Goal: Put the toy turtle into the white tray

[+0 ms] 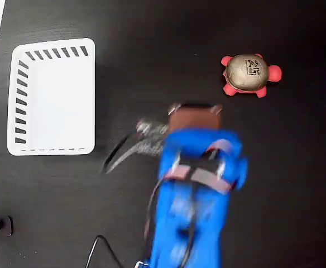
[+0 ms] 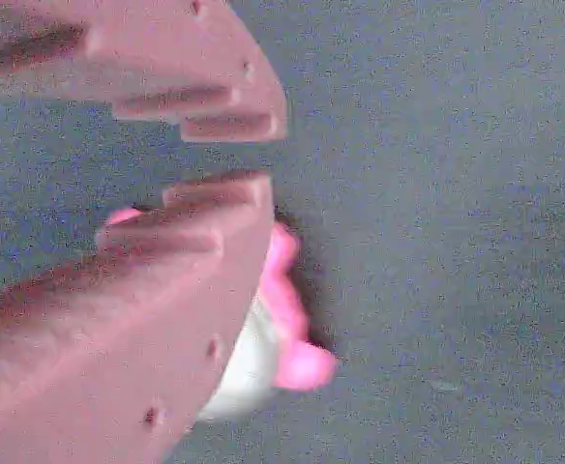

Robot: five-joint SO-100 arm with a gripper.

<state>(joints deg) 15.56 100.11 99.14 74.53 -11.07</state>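
We see the gripper (image 2: 229,159) narrowly parted and empty — approaching the toy turtle (image 1: 249,74) at upper right, the white tray (image 1: 51,96) waiting upper left.

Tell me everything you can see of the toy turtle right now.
The toy turtle is small, with a domed tan-gold shell bearing a black printed mark and a red-pink head and legs. It sits upright on the black table, head toward the picture's right in the fixed view, far from the white tray. Nothing grips it.
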